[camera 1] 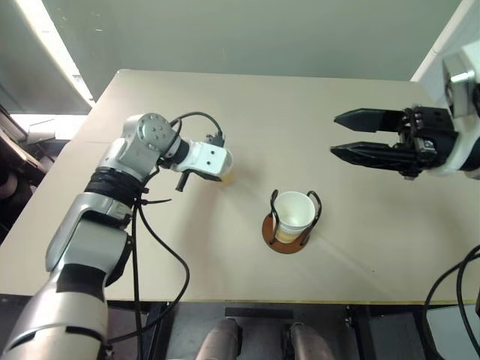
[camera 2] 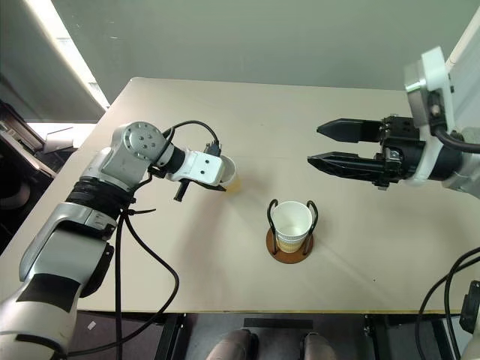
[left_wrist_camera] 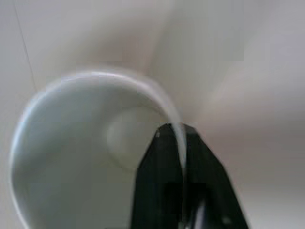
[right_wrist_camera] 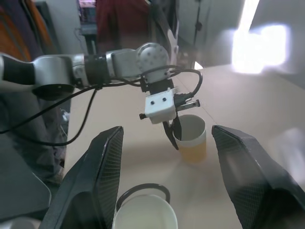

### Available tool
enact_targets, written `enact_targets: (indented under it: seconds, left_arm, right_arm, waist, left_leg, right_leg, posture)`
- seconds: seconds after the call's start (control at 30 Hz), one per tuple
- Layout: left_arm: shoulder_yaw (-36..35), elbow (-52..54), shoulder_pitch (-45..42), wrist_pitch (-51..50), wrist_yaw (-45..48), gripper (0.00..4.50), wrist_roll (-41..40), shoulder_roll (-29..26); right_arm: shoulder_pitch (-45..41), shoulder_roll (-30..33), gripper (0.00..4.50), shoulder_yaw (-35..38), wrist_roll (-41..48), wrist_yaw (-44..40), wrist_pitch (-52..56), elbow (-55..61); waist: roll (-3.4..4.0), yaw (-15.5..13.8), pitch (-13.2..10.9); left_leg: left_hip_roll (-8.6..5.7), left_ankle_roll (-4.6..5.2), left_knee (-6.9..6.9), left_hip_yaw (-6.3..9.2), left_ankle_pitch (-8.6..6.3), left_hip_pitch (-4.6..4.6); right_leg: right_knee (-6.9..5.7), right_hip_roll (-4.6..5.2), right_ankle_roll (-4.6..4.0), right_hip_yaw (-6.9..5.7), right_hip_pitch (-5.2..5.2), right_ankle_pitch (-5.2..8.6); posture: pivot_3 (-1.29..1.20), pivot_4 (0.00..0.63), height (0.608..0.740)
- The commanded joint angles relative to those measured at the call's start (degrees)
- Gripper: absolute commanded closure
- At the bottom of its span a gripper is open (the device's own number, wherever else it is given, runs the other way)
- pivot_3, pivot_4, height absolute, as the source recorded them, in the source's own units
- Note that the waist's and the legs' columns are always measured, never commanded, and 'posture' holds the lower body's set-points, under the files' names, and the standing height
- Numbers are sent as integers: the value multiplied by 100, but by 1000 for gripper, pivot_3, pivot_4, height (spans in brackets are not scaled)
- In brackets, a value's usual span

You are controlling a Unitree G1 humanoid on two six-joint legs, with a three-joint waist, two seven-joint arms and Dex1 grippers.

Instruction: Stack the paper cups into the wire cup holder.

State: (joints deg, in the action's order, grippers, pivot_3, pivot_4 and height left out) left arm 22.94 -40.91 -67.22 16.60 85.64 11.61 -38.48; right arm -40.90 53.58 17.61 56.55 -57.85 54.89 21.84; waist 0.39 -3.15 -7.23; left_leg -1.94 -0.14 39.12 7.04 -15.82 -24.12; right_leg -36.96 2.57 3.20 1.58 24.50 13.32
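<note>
**Left pincer clamped on a cup's rim; right pincer held apart above the table**

A beige table (camera 1: 352,247) is seen from above. Near its middle, the holder (camera 1: 288,234) stands upright on its reddish-brown disc, and a cup (camera 1: 293,213) is seated between its two black wire loops, mouth up. More than one cup may be nested there; that cannot be told.

To the robot's left of the holder, apart from it, a second cup (camera 2: 228,174) stands on the table. The left pincer (right_wrist_camera: 174,137) is lowered onto it at a slant. In the left wrist view the two black fingers (left_wrist_camera: 157,191) are seen pressed together on the cup's white rim, one inside the wall and one outside, so the pincer is clamped on this cup.

The right pincer (camera 1: 352,136) is held level on the robot's right, pointing toward the left, above the table and well apart from both cups. Its fingers (camera 2: 341,128) are spread, and nothing is held between them.
</note>
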Motion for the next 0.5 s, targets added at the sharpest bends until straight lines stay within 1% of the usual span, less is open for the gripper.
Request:
enact_targets:
  seconds: [0.03,0.27,0.37,0.5]
  left_arm:
    - [-258,746,-264,-390,557,4472,-546,-181]
    - [140,1963,-699,-1346,686,4472,-1698,-584]
    - [231,2223,-973,-1756,686,4472,-2133,-552]
    - [423,2442,-1272,-2048,686,4472,-2530,-351]
  right_arm:
    - [206,197,1438,330,-132,-388,-543,-90]
    - [725,634,1438,338,-241,-1172,-993,-322]
    - [920,870,1438,313,-319,-1484,-1102,-348]
    - [1262,1142,1438,359,-405,-1857,-1239,-317]
  waist:
    - [0,0,0]
    - [0,-10,0]
    - [0,-14,0]
    - [0,-12,0]
  left_leg:
    - [0,0,1,-1,0,0]
    - [1,2,3,-3,-1,-3]
    - [1,2,4,-4,-1,-2]
    - [2,3,4,-7,-2,-1]
  right_leg:
    - [-1,-1,0,0,-1,0]
    - [0,1,2,0,-2,-1]
    - [0,2,2,0,-3,-1]
    - [-2,2,2,1,-6,-1]
  posture:
    - [0,150,740]
    - [0,150,740]
    - [0,150,740]
    - [0,150,740]
